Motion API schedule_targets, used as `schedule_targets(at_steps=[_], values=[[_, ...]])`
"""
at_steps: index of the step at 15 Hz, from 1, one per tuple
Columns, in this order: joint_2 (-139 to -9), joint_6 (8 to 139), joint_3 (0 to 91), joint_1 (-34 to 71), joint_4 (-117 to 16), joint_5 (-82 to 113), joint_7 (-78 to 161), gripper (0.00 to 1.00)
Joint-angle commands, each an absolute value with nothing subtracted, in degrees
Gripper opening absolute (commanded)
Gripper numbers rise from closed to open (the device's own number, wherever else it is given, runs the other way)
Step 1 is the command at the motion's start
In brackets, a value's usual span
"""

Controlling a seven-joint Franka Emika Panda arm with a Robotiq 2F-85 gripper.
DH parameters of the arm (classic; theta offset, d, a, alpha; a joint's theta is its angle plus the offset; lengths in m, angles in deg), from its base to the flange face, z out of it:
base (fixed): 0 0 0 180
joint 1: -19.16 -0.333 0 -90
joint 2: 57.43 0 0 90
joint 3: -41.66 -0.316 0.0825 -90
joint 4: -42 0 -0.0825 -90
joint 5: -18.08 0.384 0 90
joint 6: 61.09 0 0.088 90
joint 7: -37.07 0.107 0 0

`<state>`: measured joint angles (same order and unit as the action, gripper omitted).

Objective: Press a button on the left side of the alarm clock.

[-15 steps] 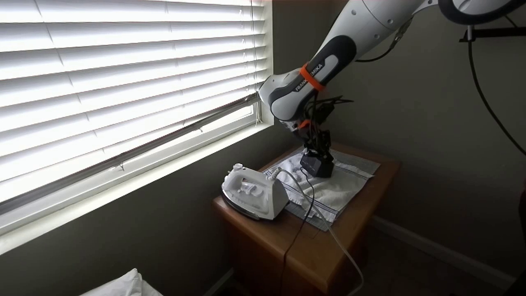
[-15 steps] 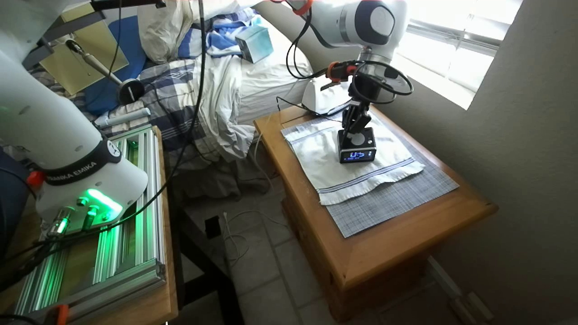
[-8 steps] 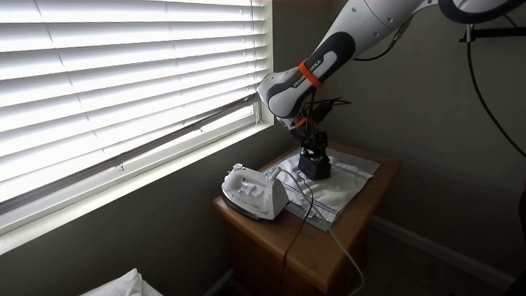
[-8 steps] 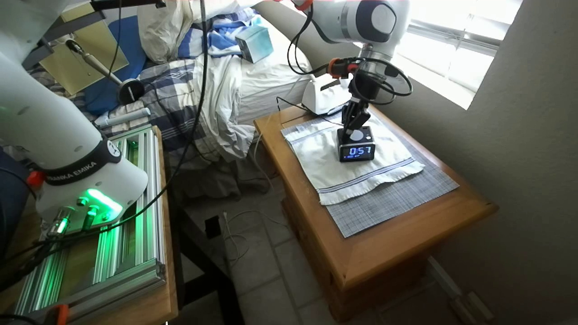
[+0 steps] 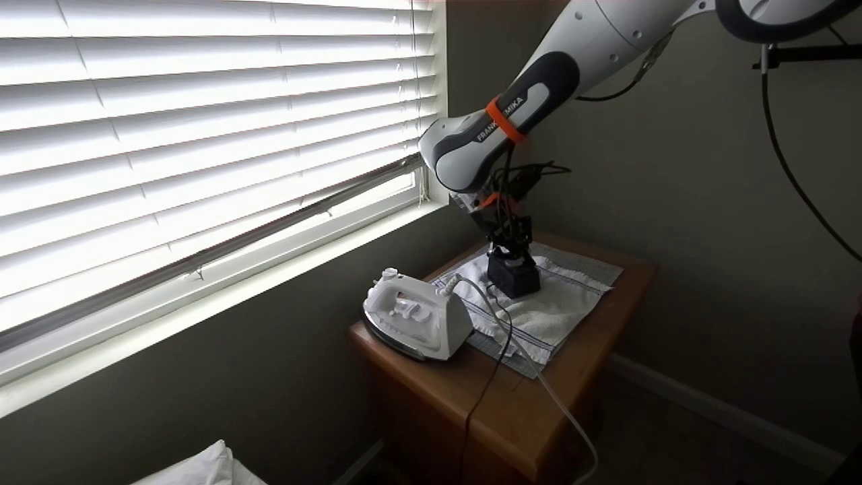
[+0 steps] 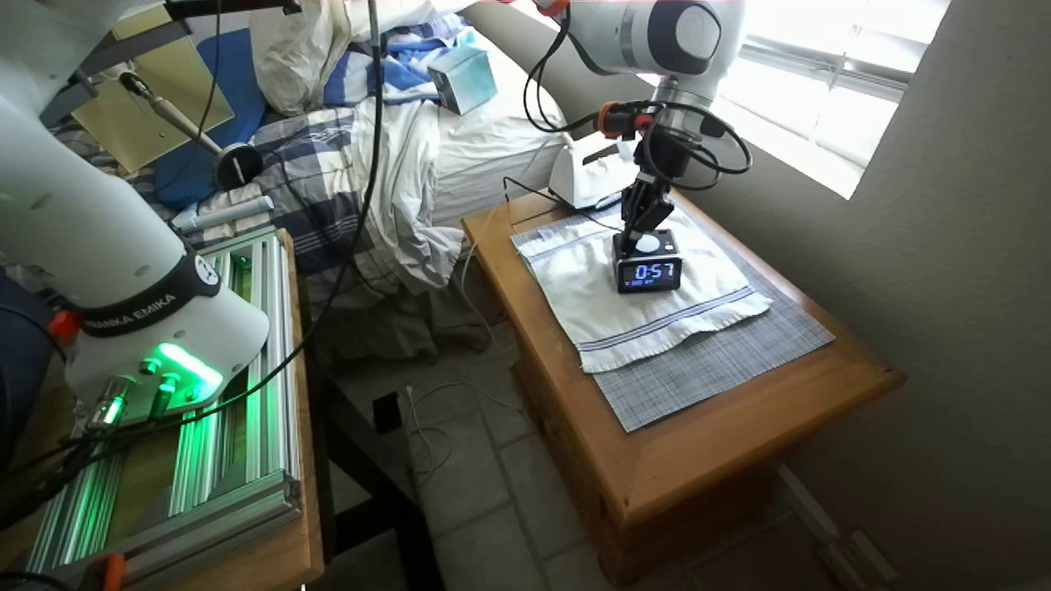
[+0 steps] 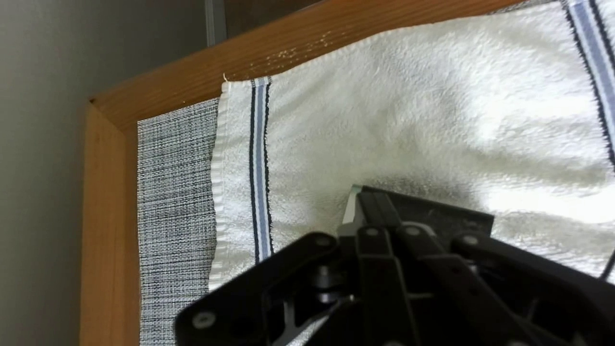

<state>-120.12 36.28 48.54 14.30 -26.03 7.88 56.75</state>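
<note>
Arm [image 5: 549, 84] and alarm clock [image 5: 514, 279] sit slightly farther left than earlier in an exterior view, the clock right of centre. Jaws: narrow, drawn together at its top. Press straight down at left; side load may slide it across the towel [image 5: 555, 303].

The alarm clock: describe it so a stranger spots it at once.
Beside the window blinds stands a wooden table with a white towel spread on it. On that towel, beneath the claw, sits the alarm clock, a small black box. Unlike the bigger white iron nearby, it shows a lit digital display.
</note>
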Motion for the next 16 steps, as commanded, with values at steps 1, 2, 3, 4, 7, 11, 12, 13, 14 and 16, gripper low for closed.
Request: schedule_targets(at_steps=[1,2,3,4,7,11,12,13,14,16], values=[[-125.01,37.34,47.56,15.54,-21.64,9.49,55.41,0.0],[-125.25,36.99,47.53,15.54,-21.48,9.58,55.47,0.0],[-125.66,36.48,47.58,15.42,-21.16,9.64,55.87,0.0],[-126.3,35.26,47.76,15.1,-20.31,9.82,57.03,0.0],[-128.08,32.78,48.0,14.46,-17.86,9.97,59.15,0.0],[-130.37,29.0,48.54,14.02,-14.74,12.19,67.14,0.0],[-130.73,28.72,48.77,13.99,-14.36,12.79,69.45,0.0],[-130.81,28.92,49.1,13.92,-14.37,13.18,71.52,0.0],[-130.93,28.68,49.29,13.93,-14.27,13.71,73.32,0.0],[-130.64,29.05,49.6,13.94,-14.33,14.02,76.45,0.0]])
